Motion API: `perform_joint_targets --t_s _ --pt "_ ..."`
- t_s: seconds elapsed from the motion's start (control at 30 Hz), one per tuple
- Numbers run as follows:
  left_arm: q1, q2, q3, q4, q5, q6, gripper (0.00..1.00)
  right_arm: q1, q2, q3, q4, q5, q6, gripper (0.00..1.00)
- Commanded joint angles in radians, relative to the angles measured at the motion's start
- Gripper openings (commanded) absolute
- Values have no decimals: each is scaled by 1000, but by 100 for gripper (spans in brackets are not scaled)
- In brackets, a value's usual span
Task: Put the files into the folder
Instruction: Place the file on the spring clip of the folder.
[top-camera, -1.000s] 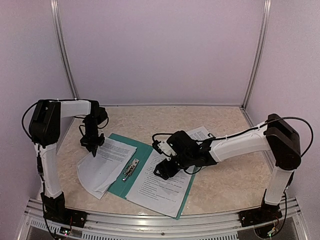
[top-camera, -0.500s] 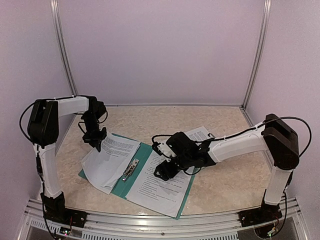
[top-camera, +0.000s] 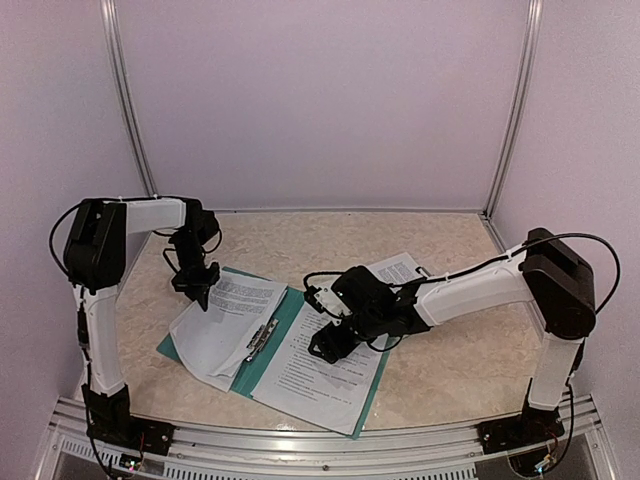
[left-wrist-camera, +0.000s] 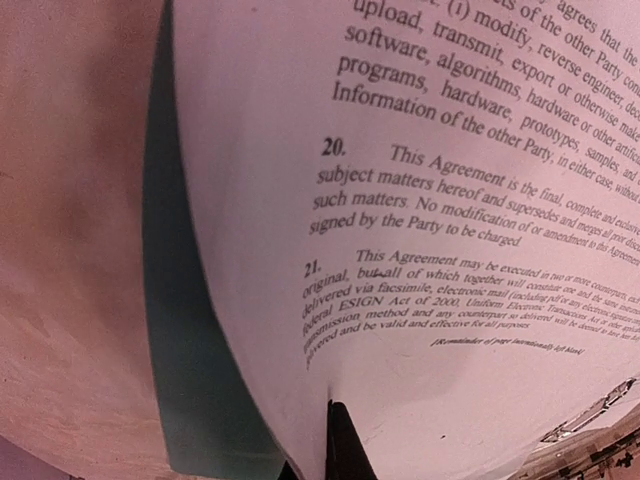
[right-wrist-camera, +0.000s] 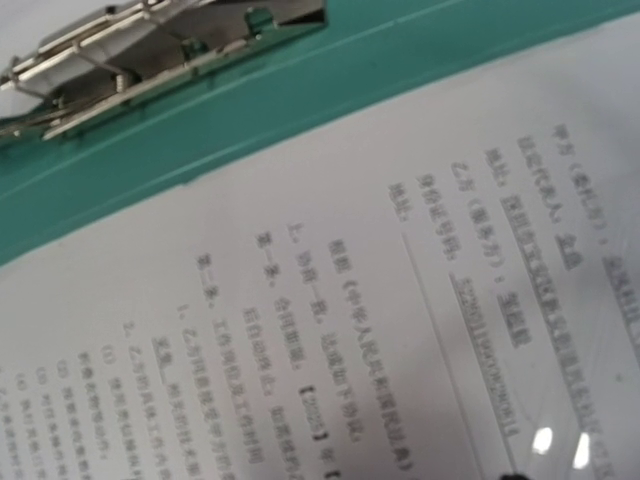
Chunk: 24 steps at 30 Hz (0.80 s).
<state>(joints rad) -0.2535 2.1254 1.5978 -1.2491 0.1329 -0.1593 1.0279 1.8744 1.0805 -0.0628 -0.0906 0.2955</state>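
The dark teal folder (top-camera: 292, 303) lies open on the table, its silver clip (top-camera: 262, 338) at the spine. My left gripper (top-camera: 197, 285) is shut on the far edge of a printed sheet (top-camera: 235, 312) that lies curved over the left leaf. In the left wrist view the black fingertips (left-wrist-camera: 338, 440) pinch that sheet (left-wrist-camera: 450, 250) above the folder (left-wrist-camera: 185, 330). My right gripper (top-camera: 328, 343) is open and low over another of the files (top-camera: 320, 385) on the right leaf. The right wrist view shows that sheet (right-wrist-camera: 350, 300), the folder (right-wrist-camera: 300, 110) and the clip (right-wrist-camera: 150, 50); its fingers are out of frame.
A third printed sheet (top-camera: 400, 268) lies partly under my right arm, beyond the folder. The beige marbled table (top-camera: 450, 350) is closed in by pale walls at the back and sides. A metal rail (top-camera: 300, 440) runs along the near edge.
My left gripper has moved right and slightly nearer with the sheet, sliding it further over the left leaf toward the clip. The right arm has barely moved.
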Motion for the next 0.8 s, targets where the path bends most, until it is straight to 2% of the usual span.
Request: perform_joint_targets --t_s 0.0,0.17,0.33,0.57,0.77 --pt "-21 9 5 -10 -29 4 0 13 21 1 -23 11 -8 75" --pt "-19 -9 33 -13 -96 7 0 12 23 3 -25 10 -10 75" --pt "-51 -15 55 -11 -272 23 0 13 20 6 -28 16 -15 75" --pt "-75 -5 94 -5 -234 39 0 16 10 14 -31 22 -22 75" --pt "-86 -8 98 20 -140 32 0 22 -2 21 -39 55 -34 74"
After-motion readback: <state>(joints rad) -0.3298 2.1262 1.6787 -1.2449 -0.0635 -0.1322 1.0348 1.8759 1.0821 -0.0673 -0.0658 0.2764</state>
